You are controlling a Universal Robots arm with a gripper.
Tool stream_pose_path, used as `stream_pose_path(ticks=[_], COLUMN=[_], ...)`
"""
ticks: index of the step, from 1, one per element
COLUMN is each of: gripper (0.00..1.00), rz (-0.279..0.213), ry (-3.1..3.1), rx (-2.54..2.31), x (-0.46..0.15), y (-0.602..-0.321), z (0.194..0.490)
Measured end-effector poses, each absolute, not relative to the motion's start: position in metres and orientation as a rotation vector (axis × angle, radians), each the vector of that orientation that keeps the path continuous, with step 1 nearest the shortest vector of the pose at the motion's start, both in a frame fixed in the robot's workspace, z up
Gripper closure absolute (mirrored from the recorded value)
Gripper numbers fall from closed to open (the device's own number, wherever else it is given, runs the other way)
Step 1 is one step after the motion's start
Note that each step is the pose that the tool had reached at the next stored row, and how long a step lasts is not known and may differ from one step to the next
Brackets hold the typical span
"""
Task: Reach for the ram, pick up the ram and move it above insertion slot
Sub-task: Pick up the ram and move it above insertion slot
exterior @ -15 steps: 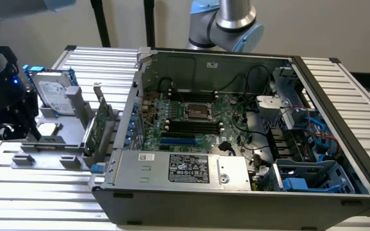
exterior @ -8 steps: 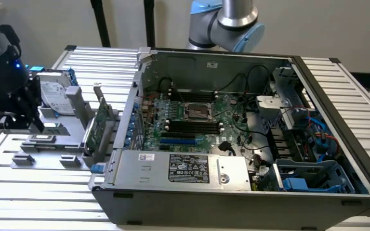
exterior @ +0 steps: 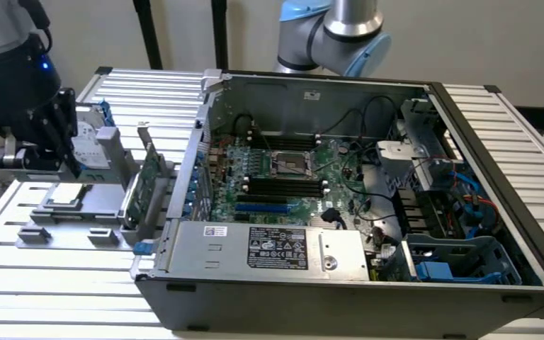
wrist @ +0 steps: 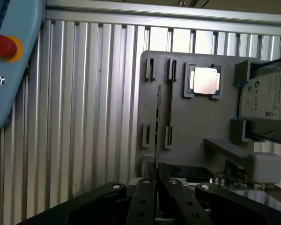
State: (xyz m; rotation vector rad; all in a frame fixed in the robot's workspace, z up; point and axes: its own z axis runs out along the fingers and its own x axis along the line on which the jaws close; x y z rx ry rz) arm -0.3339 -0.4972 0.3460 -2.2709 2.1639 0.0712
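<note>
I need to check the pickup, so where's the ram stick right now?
In the wrist view the ram shows edge-on against the grey holder plate, beside the CPU, its near end at the gripper.

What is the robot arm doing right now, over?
Gripper low at ram, near end. Ram on edge in gray holder, not lifted. Nothing between them.

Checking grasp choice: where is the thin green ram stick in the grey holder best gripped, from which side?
Likely best: pinch the thin green ram stick midway along, across its flat faces, down from above: it stands on edge in the grey holder, narrow top edge facing the end effector.
</note>
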Motion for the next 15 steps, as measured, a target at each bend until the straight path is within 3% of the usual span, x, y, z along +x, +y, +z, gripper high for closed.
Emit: stream_pose_path(ticks=[15], gripper=[0.87], rz=[0.115], ry=[2.145], rx=[-2.262], x=[-0.266], y=[-0.497], z=[0.402])
